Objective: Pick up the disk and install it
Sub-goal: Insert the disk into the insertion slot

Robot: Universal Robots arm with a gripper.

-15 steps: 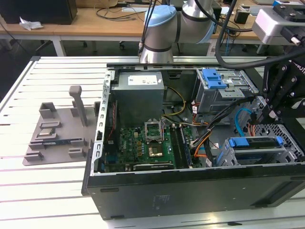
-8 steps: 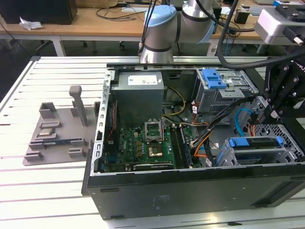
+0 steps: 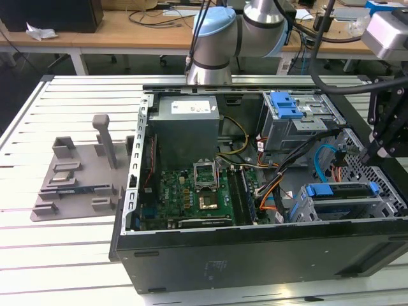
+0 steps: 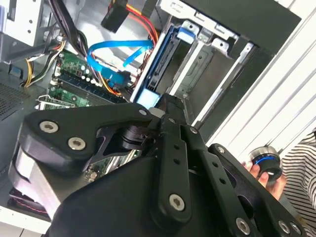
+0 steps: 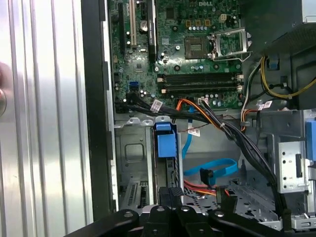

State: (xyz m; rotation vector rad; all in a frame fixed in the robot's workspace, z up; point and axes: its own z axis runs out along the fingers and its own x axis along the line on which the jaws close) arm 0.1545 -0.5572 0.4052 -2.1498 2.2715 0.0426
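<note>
The gripper, closed and empty, hangs over the blue-railed silver metal disk, probably rigid, weighty, shock-sensitive and best pinched across its rails.

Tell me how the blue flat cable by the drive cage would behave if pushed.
Probably floppy: the blue flat cable hangs in loose loops, so it should bend away rather than resist. Likely light, being a thin ribbon. It may snag, since it runs among other wires by the drive cage.

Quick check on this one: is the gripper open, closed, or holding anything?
Gripper: closed, with nothing seen in its grasp, just over the drive cage.
</note>
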